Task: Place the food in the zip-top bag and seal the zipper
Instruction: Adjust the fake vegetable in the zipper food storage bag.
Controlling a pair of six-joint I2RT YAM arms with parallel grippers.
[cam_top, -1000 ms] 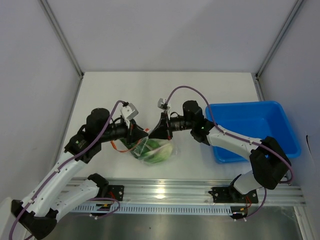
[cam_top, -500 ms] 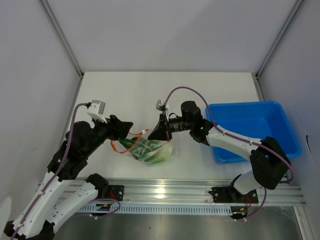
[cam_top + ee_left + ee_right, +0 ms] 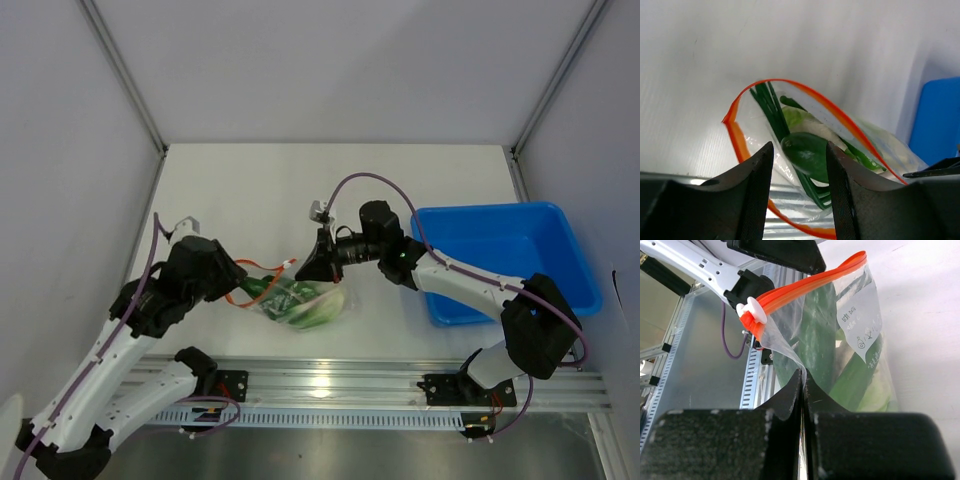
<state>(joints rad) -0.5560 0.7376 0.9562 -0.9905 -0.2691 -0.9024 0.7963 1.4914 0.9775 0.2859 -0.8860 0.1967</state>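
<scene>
The zip-top bag lies near the table's front edge with the food inside, leafy green with dark long pieces. In the left wrist view the bag's mouth gapes, its orange-red zipper forms a loop, and the food lies inside it. My left gripper is open and empty just left of the mouth, with its jaws standing apart in front of it. My right gripper is shut on the bag's clear plastic just below the zipper's white slider.
A blue rectangular bin stands at the right, behind my right forearm; its side shows in the left wrist view. The metal rail runs along the table's front edge, close below the bag.
My left arm has drawn back to the left and lower, away from the bag's mouth. My right gripper has kept its hold on the bag, which has hardly moved.
</scene>
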